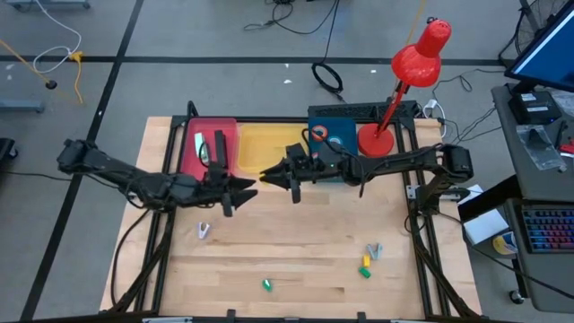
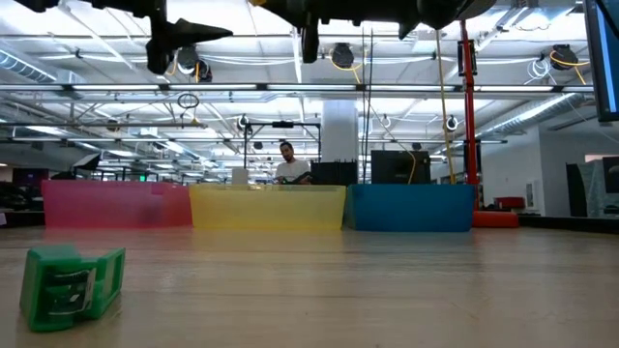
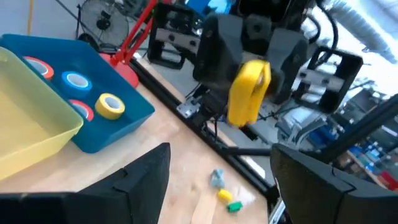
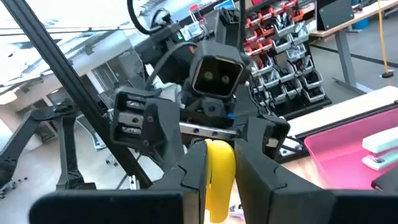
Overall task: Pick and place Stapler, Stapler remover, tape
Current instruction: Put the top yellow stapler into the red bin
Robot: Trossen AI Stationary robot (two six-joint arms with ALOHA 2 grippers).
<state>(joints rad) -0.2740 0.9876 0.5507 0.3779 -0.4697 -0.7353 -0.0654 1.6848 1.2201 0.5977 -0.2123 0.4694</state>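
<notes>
tape rolls sit in the blue bin (image 3: 134, 115) at the far right of the row of three bins: a yellow roll (image 3: 110, 106), a blue roll (image 3: 76, 80), an orange-red roll (image 3: 38, 66) and a red roll (image 3: 83, 109), all lying flat on the bin floor and close together. the yellow bin (image 1: 269, 144) stands in the middle and the pink bin (image 1: 193, 144) at the far left; a pale stapler (image 1: 219, 149) lies in the pink bin.

right gripper (image 1: 272, 175) hangs above the table near the yellow bin's near edge, its fingers (image 4: 193, 174) clamped on a yellow object (image 4: 218, 177) that stands upright between them; it looks like a small stapler or remover, but i cannot tell which. left gripper (image 1: 244, 188) hangs just beside it to the left, facing it, with its fingers (image 3: 140, 177) spread apart and nothing between them.

on the wooden table (image 1: 305, 260) lie several small items: a silvery piece (image 1: 204, 231) near the left, a green piece (image 1: 266, 285) near the front edge, and a cluster of grey, yellow and green pieces (image 1: 369, 258) to the right. in the low view the green piece (image 2: 73, 282) lies close to the camera. a red desk lamp (image 1: 414, 72) stands beyond the blue bin at the far right. a person (image 2: 288, 162) sits far back in the room.
</notes>
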